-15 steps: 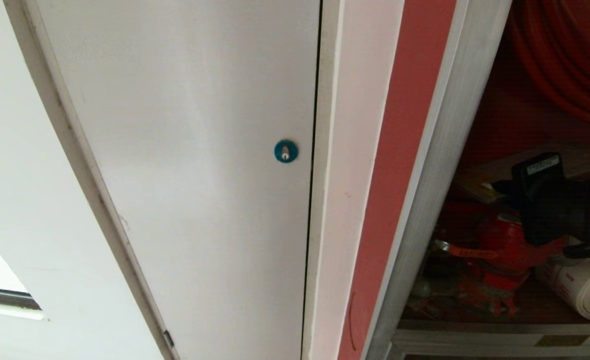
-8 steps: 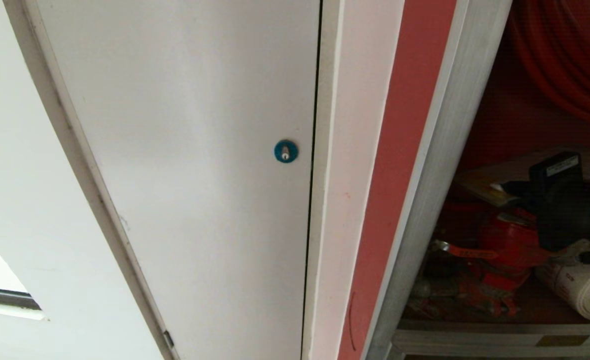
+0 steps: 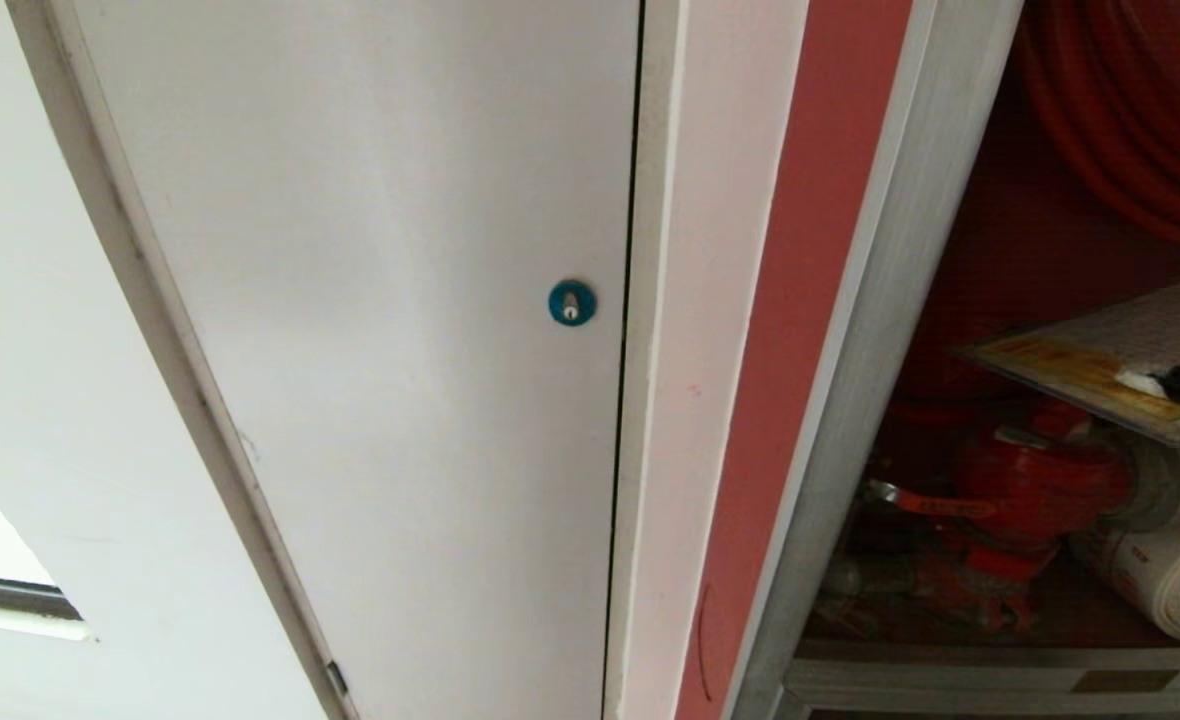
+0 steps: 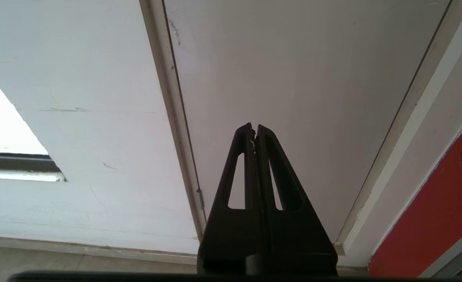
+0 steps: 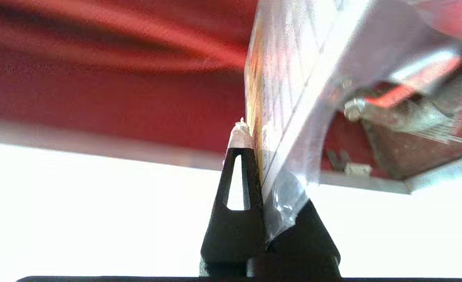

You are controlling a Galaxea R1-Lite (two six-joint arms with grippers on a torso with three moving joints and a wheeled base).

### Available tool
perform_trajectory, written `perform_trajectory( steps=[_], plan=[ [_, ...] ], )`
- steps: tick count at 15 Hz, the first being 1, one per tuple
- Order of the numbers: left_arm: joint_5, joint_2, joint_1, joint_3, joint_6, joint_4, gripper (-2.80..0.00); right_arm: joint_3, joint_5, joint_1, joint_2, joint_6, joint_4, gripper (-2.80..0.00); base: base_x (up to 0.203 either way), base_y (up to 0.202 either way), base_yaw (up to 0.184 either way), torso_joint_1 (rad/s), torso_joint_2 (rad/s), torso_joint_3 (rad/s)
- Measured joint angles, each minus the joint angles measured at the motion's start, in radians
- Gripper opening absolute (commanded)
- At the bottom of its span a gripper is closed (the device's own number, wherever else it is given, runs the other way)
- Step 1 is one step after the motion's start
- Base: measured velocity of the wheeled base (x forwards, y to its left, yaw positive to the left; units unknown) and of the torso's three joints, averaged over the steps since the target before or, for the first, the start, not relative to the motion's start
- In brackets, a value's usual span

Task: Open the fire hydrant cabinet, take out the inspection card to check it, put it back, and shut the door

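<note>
Listing our right gripper (image 5: 254, 133), fingers pinched on the inspection card (image 3: 1100, 350) inside the fire hydrant cabinet (image 3: 880, 300); risk: slick laminate slipping free; left fingers (image 4: 246, 135) shut, empty.

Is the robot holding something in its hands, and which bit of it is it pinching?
The right hand is shut on the inspection card, pinching it by one edge. The left hand is shut and holds nothing.

Cabinet floor (image 3: 1050, 615) w/ red valve (image 3: 1035, 490) & white hose roll (image 3: 1175, 585), seemingly resting on it.
</note>
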Motion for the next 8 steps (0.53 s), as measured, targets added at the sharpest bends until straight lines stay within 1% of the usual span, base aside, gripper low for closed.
perform_trajectory(
  steps=[2, 4, 6, 8],
  plan=[
    [0.000, 0.000, 0.000, 0.000, 0.000, 0.000, -2.80, -0.012, 0.037, 0.000, -0.084, -0.050, 0.080, -2.80, 0.000, 0.000, 0.000, 0.000, 0.00, 0.000],
    [0.000, 0.000, 0.000, 0.000, 0.000, 0.000, -2.80, -0.024, 0.089, 0.000, -0.168, -0.120, 0.168, -2.80, 0.000, 0.000, 0.000, 0.000, 0.00, 0.000],
    [0.000, 0.000, 0.000, 0.000, 0.000, 0.000, -2.80, -0.039, 0.162, 0.000, -0.260, -0.201, 0.230, -2.80, 0.000, 0.000, 0.000, 0.000, 0.00, 0.000],
    [0.000, 0.000, 0.000, 0.000, 0.000, 0.000, -2.80, -0.083, 0.251, 0.000, -0.334, -0.266, 0.301, -2.80, 0.000, 0.000, 0.000, 0.000, 0.00, 0.000]
  ],
)
